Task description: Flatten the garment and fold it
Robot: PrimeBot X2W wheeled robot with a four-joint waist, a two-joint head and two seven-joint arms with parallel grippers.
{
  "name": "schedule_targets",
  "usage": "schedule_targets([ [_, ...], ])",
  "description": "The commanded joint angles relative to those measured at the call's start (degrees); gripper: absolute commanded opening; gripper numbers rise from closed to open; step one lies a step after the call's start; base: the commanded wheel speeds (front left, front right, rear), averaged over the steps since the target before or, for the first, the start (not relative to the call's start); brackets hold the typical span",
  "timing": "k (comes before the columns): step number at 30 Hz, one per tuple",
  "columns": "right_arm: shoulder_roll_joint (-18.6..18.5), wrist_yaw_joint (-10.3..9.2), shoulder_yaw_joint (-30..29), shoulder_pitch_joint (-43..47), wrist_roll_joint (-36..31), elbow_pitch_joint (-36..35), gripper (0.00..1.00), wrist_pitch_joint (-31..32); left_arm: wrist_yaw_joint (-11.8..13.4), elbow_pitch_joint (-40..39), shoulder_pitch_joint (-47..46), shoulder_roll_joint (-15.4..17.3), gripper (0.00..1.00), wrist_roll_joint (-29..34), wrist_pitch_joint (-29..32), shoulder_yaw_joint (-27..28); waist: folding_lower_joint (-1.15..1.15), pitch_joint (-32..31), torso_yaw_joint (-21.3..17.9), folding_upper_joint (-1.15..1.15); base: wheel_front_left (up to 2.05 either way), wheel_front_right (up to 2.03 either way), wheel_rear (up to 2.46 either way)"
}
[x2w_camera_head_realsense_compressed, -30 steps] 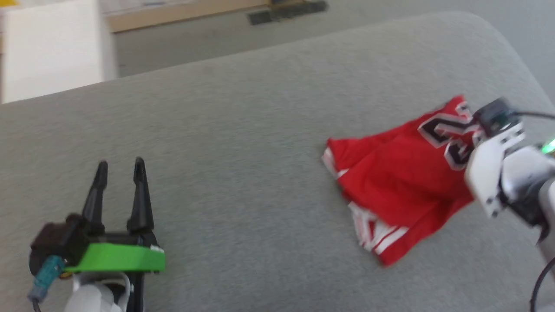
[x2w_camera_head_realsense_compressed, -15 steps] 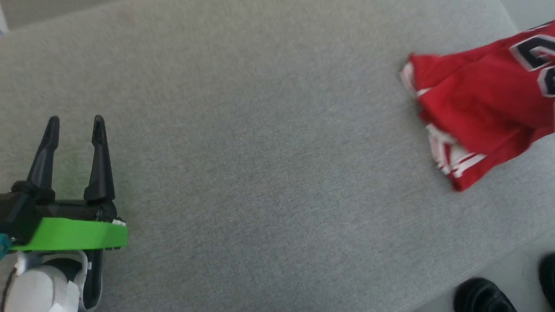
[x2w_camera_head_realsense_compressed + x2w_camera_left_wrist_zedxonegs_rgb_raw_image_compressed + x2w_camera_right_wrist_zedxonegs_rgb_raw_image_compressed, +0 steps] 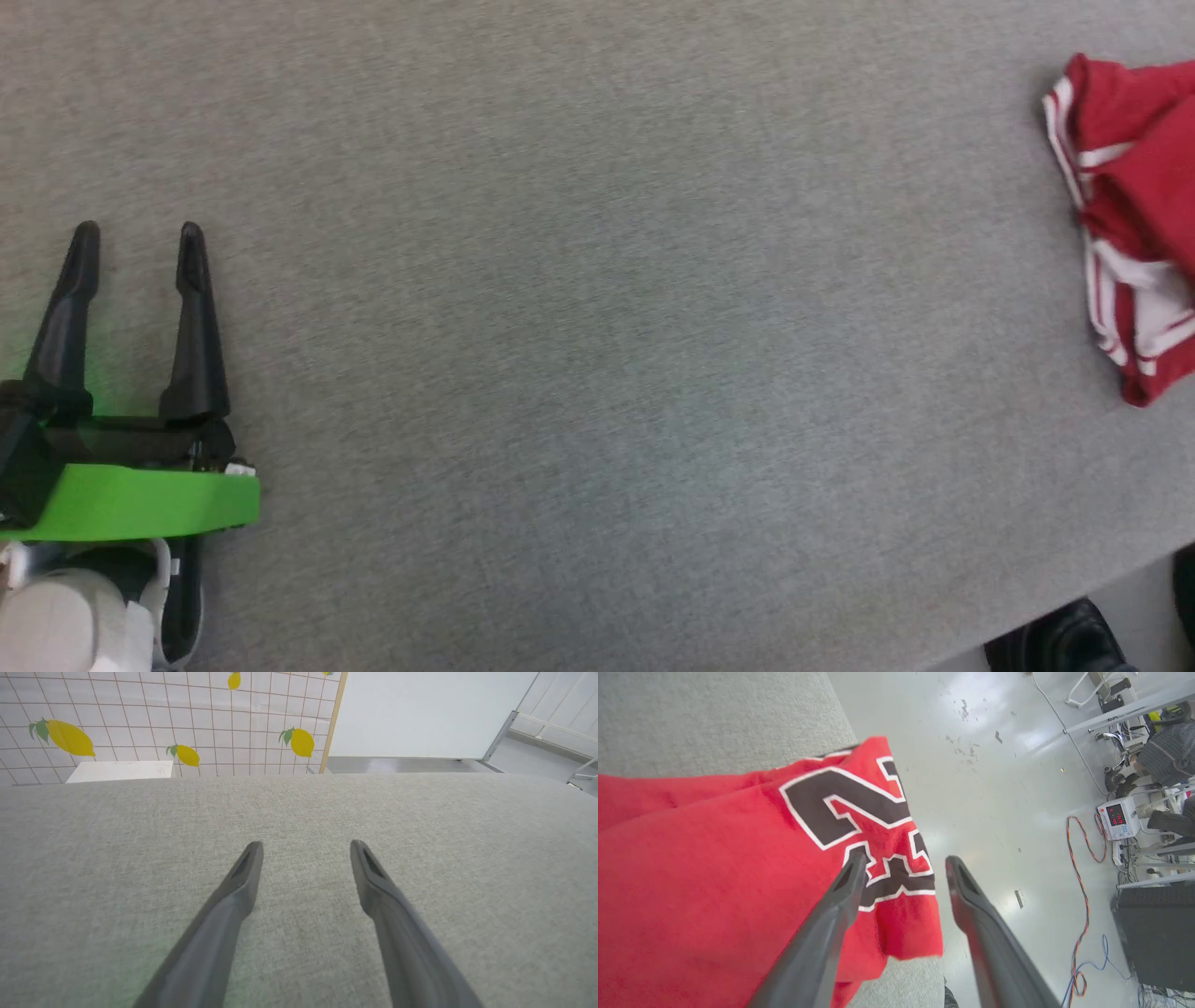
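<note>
Grey woven fabric covered the wide bench (image 3: 597, 327), whose near edge cut across the lower right corner of the head view. A person's black shoe (image 3: 1060, 639) stood on the pale floor just past that edge.

Close to the near left part of the bench, the left gripper (image 3: 138, 233), with two long dark fingers and a bright green mount behind them, hovered over bare fabric. Its fingers were spread wide with nothing between them, as its own wrist view (image 3: 306, 844) also showed.

At the bench's right end lay the garment (image 3: 1130, 187), a red jersey-style shirt with red-and-white striped trim, bunched into folds and well apart from the left gripper. The right gripper (image 3: 906, 858) hung above it, released, its fingers apart and gripping nothing. One finger crossed the black-and-white number print. The other stood over the glossy grey floor (image 3: 994, 765) beyond the bench's edge, where a corner of the red cloth (image 3: 714, 858) reached.

Farther off, past the bench's far edge, stood a white-tiled wall printed with yellow lemons (image 3: 140, 718) and a plain white panel (image 3: 420, 714). An orange cable (image 3: 1083, 858) trailed across the floor.
</note>
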Motion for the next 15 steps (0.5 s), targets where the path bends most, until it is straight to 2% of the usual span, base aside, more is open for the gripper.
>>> schedule_targets([
  [1, 0.4, -0.11, -1.3, 0.0, -1.1, -0.2, 1.00, -0.4, 0.1, 1.2, -0.4, 0.0, 1.00, -0.4, -0.5, -0.1, -0.01, -0.9, 1.5, 0.00, 0.00, 0.00, 0.00],
  [7, 0.7, -0.11, -2.1, 0.2, 0.1, -5.9, 1.00, -2.7, -0.2, 4.6, -0.1, -1.7, 1.00, -1.2, -3.0, -1.5, -0.01, -6.5, 3.4, 0.00, 0.00, 0.00, 0.00],
  [15, 6.2, -0.11, 2.3, 1.5, 9.1, -22.1, 1.00, -9.2, -0.4, 9.7, 0.6, -4.4, 1.00, -3.0, -6.4, -2.7, -0.01, -17.9, 8.1, 0.00, 0.00, 0.00, 0.00],
])
